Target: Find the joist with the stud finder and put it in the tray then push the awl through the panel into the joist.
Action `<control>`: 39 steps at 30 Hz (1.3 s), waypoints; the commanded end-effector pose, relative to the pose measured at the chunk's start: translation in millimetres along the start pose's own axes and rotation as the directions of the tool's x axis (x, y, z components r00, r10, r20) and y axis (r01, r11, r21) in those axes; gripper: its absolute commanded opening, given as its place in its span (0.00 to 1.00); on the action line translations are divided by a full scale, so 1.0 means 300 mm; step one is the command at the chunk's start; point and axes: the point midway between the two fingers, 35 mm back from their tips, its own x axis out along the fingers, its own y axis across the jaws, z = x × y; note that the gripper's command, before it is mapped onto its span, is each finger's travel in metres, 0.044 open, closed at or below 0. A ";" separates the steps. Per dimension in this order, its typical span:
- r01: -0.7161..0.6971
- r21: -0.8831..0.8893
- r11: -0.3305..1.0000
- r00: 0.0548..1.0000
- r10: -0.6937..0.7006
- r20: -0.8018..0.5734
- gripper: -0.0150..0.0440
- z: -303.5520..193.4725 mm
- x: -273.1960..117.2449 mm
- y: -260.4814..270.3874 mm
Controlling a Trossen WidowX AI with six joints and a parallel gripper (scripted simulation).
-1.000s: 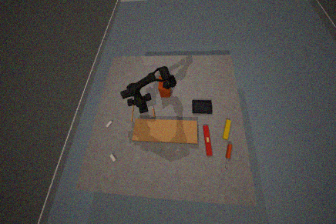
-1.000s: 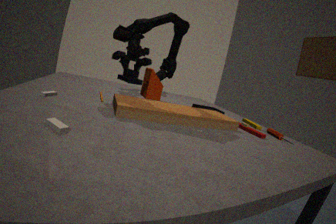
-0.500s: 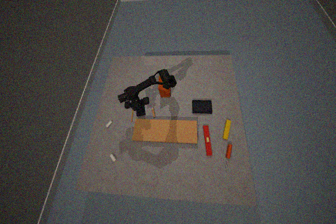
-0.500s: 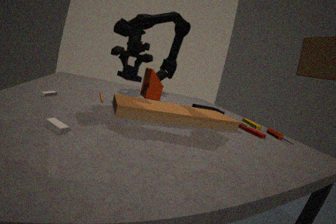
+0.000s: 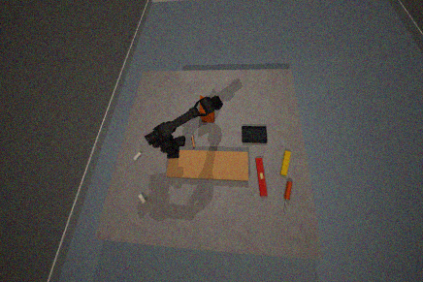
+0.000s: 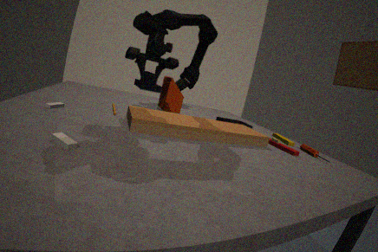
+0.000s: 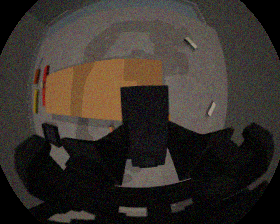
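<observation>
My gripper (image 5: 172, 146) (image 6: 148, 79) (image 7: 145, 121) is shut on the black, block-shaped stud finder (image 5: 173, 153) (image 6: 147, 85) (image 7: 145, 107). The stud finder is level and raised above the table, over the left end of the panel's back edge in the top view. The floor panel (image 5: 213, 165) (image 6: 195, 129) (image 7: 103, 90) is a long orange-brown slab; no hole is visible in it. The black tray (image 5: 254, 135) (image 6: 234, 120) (image 7: 51, 134) lies behind the panel's right end. The awl (image 5: 288, 190) (image 6: 309, 150) (image 7: 36, 76), with an orange-red handle and thin shaft, lies far right. The joist is hidden.
A red level (image 5: 260, 167) (image 6: 283, 146) lies right of the panel, a yellow block (image 5: 286, 163) (image 6: 283, 138) beyond it. An orange block (image 5: 209, 117) (image 6: 171, 99) stands by the arm's base. A thin orange stick (image 5: 193, 141) (image 6: 114, 109) lies behind the panel. Two white pieces (image 5: 137, 156) (image 5: 142, 199) lie left.
</observation>
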 end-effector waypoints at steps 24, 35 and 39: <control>0.013 0.087 0.996 1.000 -0.015 0.025 0.25 0.188 0.106 0.019; 0.012 0.087 0.996 1.000 -0.014 0.025 0.25 0.172 0.171 0.020; 0.012 0.087 0.996 1.000 -0.014 0.025 0.25 0.165 0.194 0.022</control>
